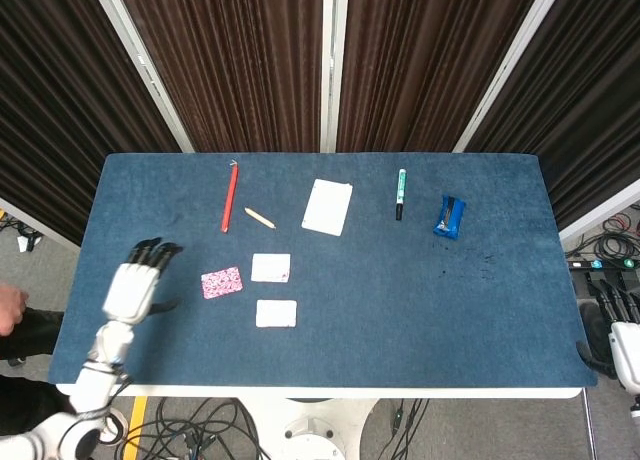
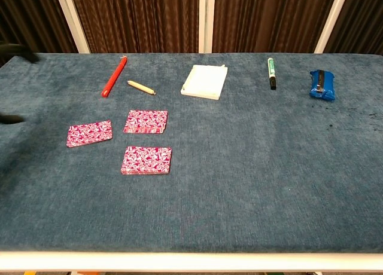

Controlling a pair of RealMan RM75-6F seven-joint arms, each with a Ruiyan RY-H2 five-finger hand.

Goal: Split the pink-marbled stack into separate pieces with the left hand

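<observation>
Lying flat and apart from one another on the blue table (image 1: 400,310), the three pink-marbled pieces formed a loose triangle: one to the left (image 2: 89,133), one further back beside it (image 2: 146,121), and one nearest the robot (image 2: 146,160). None overlapped another, which I judged to mean the stack had been split and the job was done or very nearly so. That would explain why the left hand (image 1: 137,280) hung well off to the left of the pieces, near the table's edge, with its fingers spread and nothing in them.

The right hand (image 1: 620,342) showed only at the lower right corner of the head view, off the table; whether it was released or clenched could not be told.

The head view showed the left hand whole, while the chest view caught only dark blurs at its left edge. The chest view gave the marbled pattern on all three pieces clearly, whereas from overhead two of them washed out nearly white. A red pen (image 2: 114,76), a short pencil (image 2: 141,87), a white pad (image 2: 204,81), a green marker (image 2: 271,72) and a blue packet (image 2: 322,85) lay along the far side, well clear of the pieces.
</observation>
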